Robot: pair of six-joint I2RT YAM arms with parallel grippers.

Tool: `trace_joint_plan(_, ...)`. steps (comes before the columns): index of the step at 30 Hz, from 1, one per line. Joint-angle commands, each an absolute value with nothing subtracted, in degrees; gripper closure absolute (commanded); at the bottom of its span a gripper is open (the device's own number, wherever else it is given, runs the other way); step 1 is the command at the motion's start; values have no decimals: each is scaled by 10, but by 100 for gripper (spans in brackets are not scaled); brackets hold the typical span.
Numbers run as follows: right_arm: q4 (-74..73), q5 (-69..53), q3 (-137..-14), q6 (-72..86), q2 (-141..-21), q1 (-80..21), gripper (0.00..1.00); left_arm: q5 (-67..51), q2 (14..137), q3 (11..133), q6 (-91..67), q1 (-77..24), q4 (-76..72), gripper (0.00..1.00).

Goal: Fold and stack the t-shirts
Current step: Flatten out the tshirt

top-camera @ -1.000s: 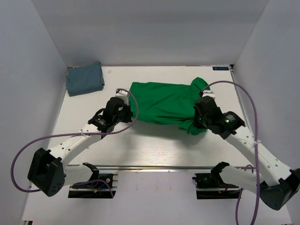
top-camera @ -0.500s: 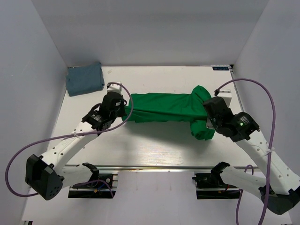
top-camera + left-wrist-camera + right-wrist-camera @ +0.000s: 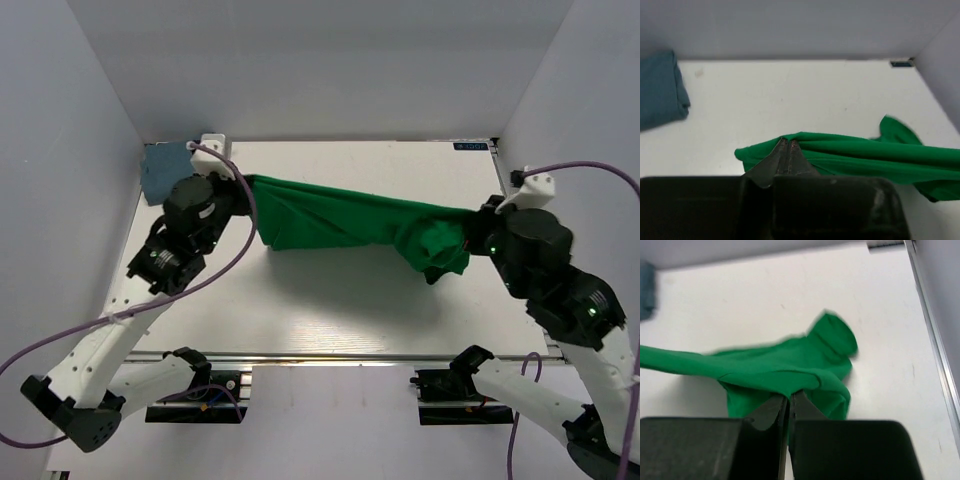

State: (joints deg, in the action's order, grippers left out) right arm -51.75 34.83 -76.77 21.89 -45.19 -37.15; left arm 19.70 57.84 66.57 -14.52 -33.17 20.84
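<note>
My left end effector is clenched on one end of the green shirt, and my right end effector grips the other end. The shirt hangs stretched between them over the far half of the surface. The grey-blue shirt lies in the far left corner.

No text is legible; the small dark label at the tabletop's one-o'clock corner is too small to read.
</note>
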Motion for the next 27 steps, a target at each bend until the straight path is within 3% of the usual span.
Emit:
trace_joint_plan(1,-389,301,-817,137,-425,-368,100,173,542,726,-81,-330,173,100)
trace_joint_plan(7,-347,254,-915,75,-421,-367,100,143,484,776,-44,-330,184,100)
trace_joint_plan(16,-365,54,-1062,3,-438,-370,100,57,453,860,-12,-323,201,100)
trace_joint_plan(27,-325,68,-995,-12,-417,-370,100,53,442,852,-25,-323,214,100)
